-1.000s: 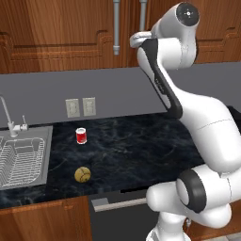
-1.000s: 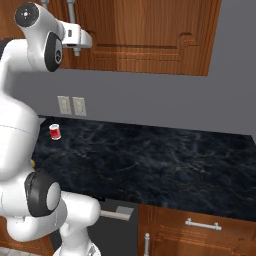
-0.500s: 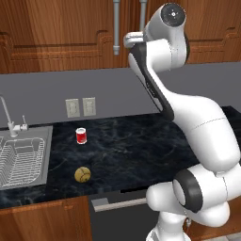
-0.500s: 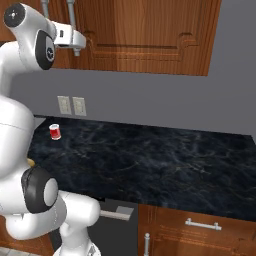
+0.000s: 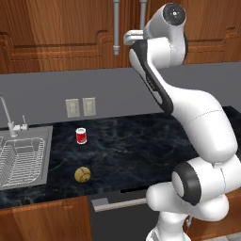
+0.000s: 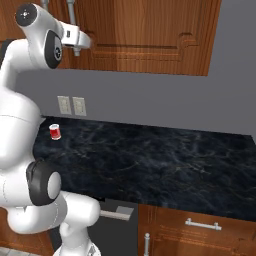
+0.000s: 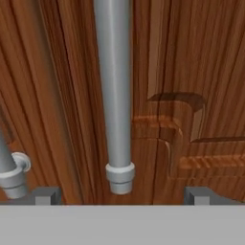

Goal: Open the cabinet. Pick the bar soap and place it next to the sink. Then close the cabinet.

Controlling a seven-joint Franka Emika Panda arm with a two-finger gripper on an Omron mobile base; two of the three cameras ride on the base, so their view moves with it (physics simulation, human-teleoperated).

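- While both doors stay shut, the cabinet (image 7: 191,72) stands right before the gripper (image 7: 122,195); rigid, hinged, probably swinging easily.
- Its handle (image 7: 115,86), a smooth stiff bar, centred between wide-open, empty jaws: grip near its lower end.
- Sink (image 5: 21,157) far below.

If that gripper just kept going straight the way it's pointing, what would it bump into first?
Most likely the grey bar handle of the wall cabinet. In the hand view the handle runs down between the open gripper's two tips, with the wooden door right behind it. How far off it is I can't judge.
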